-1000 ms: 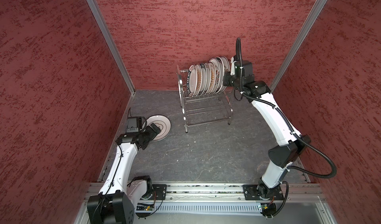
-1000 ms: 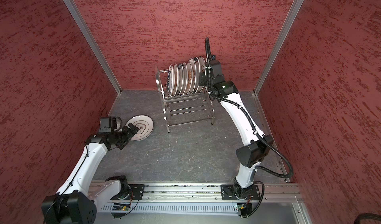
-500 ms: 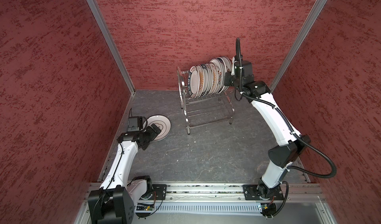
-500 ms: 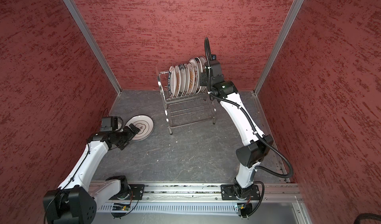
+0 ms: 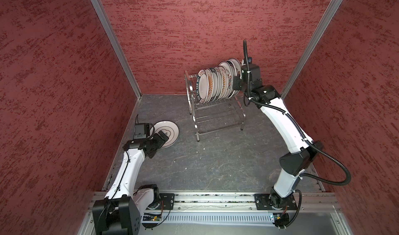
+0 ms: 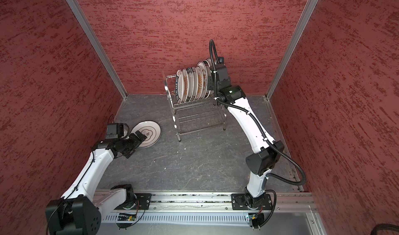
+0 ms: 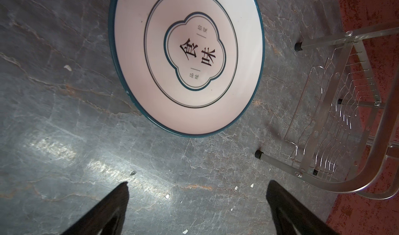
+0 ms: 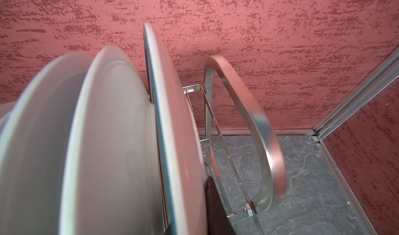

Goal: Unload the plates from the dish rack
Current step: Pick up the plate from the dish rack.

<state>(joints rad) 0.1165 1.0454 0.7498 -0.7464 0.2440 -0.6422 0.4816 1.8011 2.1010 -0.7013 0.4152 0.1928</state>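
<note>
We judge this to be the gripping step for the next plate. The rack (image 5: 219, 117) stands at 12 o'clock on the table (image 5: 216, 162), with a row of plates (image 5: 216, 83) on edge in its upper tier. The right gripper (image 5: 236, 83) sits at the row's 2 o'clock end. In the right wrist view the end plate (image 8: 174, 125) has its teal rim pinched, with one dark finger (image 8: 213, 203) pressed against its back face. We cannot see the other finger clearly.

One flat plate (image 7: 185, 61) lies at 9 o'clock on the table, well apart from the rack. The left gripper (image 7: 198, 182) hovers at that plate's 8 o'clock edge. Its jaws are spread wide and hold nothing.

With only that one plate out, we think the task is in its early part.

As we see it, the next move is a straight lift, so that the end plate clears its wire slot. It must also miss the arched frame (image 8: 259, 123) just beside it and not drag its neighbour (image 8: 112, 147) along. A tilt toward 9 o'clock could knock the row.

The flat plate reads 食味 in large black characters inside a teal cloud outline. Smaller characters flank them, 品味 on one side, and the other pair is too small for us to be sure of. The dark rim of the 9 o'clock plate in the rack carries white letters, which look like "WEI" but are blurred.
</note>
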